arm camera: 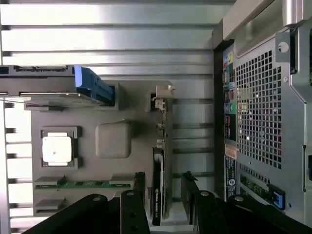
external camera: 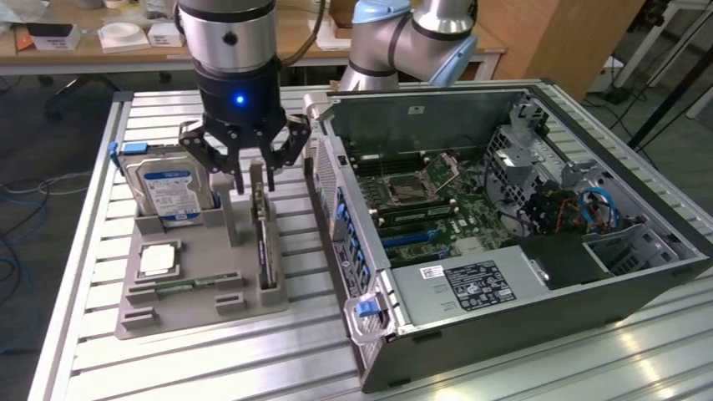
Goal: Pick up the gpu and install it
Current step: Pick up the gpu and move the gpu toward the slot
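The gpu (external camera: 265, 246) stands on edge in a slot of the grey holder tray (external camera: 179, 313), its black cooler face and green board seen edge-on. In the wrist view the gpu (arm camera: 160, 165) runs as a thin strip with its silver bracket at the far end. My gripper (external camera: 254, 180) hangs directly over the card's upper end, open. One finger (arm camera: 139, 187) is on each side of the card, and I cannot tell whether either touches it. In the wrist view the gripper (arm camera: 164, 184) straddles the card's near end.
The silver hard drive (external camera: 167, 190) with a blue tab stands at the tray's back, with a processor (external camera: 159, 259) and a memory stick (external camera: 184, 284) in front. The open computer case (external camera: 624, 276) lies close on the exterior view's right, motherboard (external camera: 429, 196) exposed. Slatted metal table (external camera: 200, 368) underneath.
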Action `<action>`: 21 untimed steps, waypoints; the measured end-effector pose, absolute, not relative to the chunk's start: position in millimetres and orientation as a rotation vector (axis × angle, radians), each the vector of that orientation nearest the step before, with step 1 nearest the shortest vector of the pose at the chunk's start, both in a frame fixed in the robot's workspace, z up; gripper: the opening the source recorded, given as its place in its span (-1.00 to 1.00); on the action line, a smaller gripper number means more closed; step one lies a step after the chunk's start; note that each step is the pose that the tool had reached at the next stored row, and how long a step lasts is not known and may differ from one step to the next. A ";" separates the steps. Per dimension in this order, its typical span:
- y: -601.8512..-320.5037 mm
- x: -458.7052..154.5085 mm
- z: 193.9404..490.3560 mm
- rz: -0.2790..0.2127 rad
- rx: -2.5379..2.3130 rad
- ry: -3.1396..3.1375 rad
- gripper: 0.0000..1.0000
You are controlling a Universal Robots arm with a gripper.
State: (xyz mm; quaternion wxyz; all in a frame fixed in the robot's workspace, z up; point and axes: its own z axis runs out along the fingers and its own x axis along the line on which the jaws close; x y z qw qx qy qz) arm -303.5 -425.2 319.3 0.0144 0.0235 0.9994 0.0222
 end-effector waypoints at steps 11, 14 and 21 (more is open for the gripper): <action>-425.8 -303.4 299.2 0.069 0.070 3.111 -0.14; -426.4 -303.3 293.7 0.069 0.070 3.111 -0.14; -428.8 -303.6 281.0 0.069 0.070 3.111 -0.14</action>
